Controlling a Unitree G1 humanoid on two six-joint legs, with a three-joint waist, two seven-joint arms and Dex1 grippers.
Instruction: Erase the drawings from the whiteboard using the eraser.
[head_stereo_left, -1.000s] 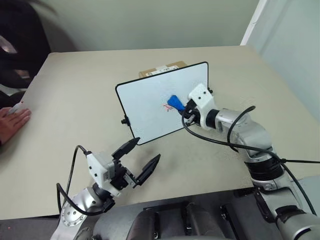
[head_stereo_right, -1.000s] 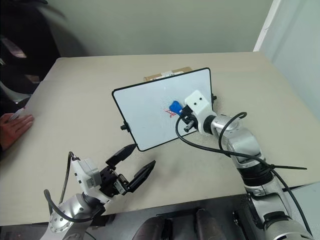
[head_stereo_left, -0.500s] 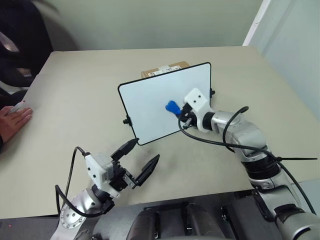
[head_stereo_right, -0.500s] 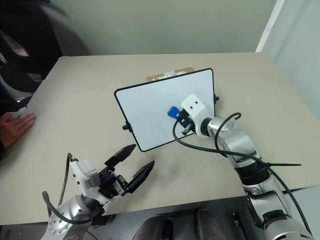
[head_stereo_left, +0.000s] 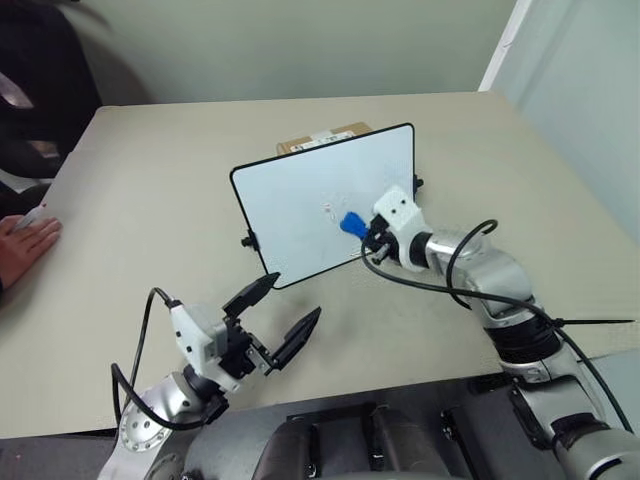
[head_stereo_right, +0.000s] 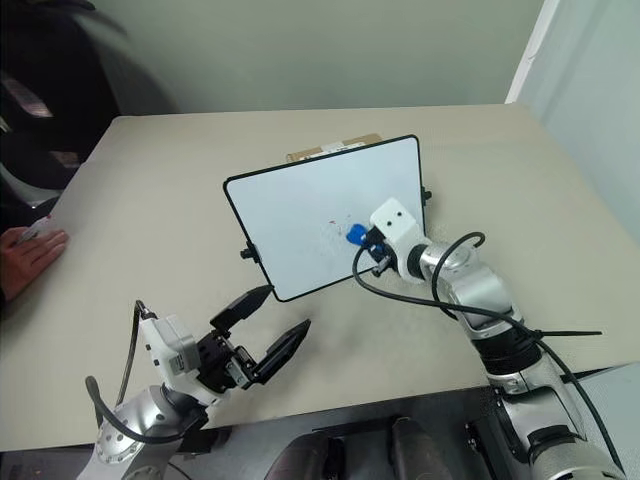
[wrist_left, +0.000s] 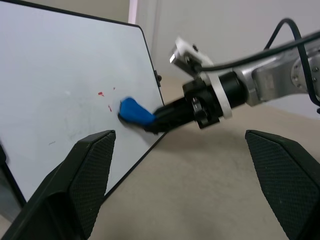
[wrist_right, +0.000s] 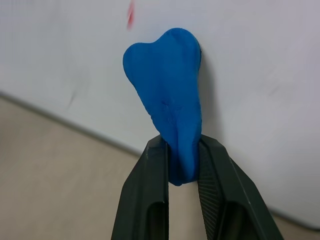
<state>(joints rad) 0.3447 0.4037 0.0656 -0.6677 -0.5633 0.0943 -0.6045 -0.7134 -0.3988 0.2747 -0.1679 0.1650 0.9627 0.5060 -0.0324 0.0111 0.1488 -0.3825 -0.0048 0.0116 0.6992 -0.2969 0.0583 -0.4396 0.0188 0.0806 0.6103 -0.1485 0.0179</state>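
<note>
**Eraser pressed to the board**

The right tool (wrist_right: 181, 165) was clamped on the blue eraser (head_stereo_left: 353, 223), pressed against the whiteboard (head_stereo_left: 290, 215) near its right lower edge. Faint red drawings (head_stereo_left: 327, 209) lay just left of it. The left tool (head_stereo_left: 283, 317) hovered apart-fingered over the near tabletop (head_stereo_left: 150, 200).

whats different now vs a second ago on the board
The right gripper, shut on the small blue eraser, slid it down the white black-framed whiteboard. The red scribble has shrunk to faint specks above the eraser. The open left gripper, the board and the brown cardboard box stayed put.
</note>
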